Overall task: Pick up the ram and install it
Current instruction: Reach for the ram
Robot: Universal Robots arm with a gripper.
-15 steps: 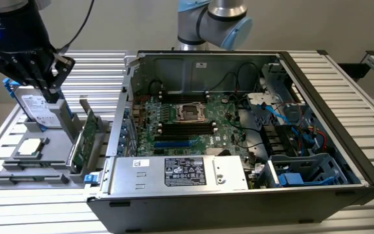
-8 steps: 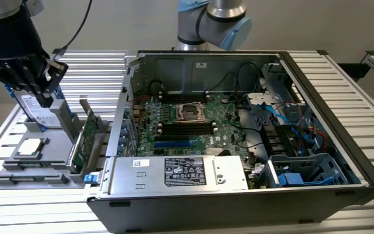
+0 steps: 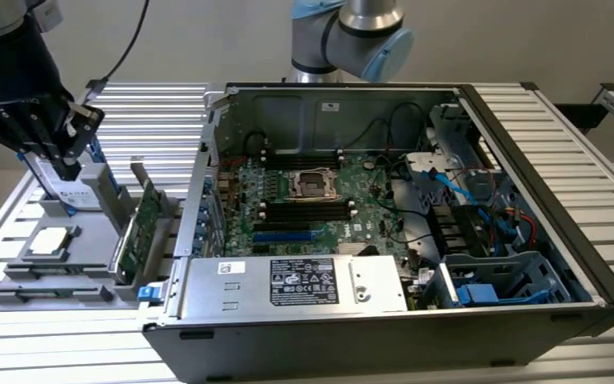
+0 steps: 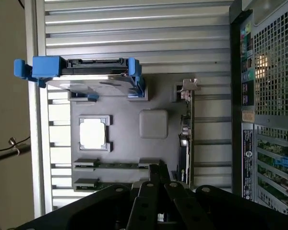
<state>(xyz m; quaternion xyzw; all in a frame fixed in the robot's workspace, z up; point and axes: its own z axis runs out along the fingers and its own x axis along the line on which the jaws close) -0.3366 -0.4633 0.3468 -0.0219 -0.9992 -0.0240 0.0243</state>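
A ram stick lies edge-up between two grey holders near the front of the grey parts tray; a second thin stick sits in the row beside it. In the exterior view the ram shows as a thin line at the tray's front. My gripper hangs above the tray's back end, over the hard drive, shut with nothing in it. The wrist view looks straight down on the tray, with the fingertips pressed together. The black memory slots lie beside the CPU socket in the open computer case.
On the tray stand a hard drive in a blue caddy, a loose CPU and an upright green expansion card. The case's metal side wall rises right next to the tray. Cables and a drive cage crowd the case on the exterior view's right.
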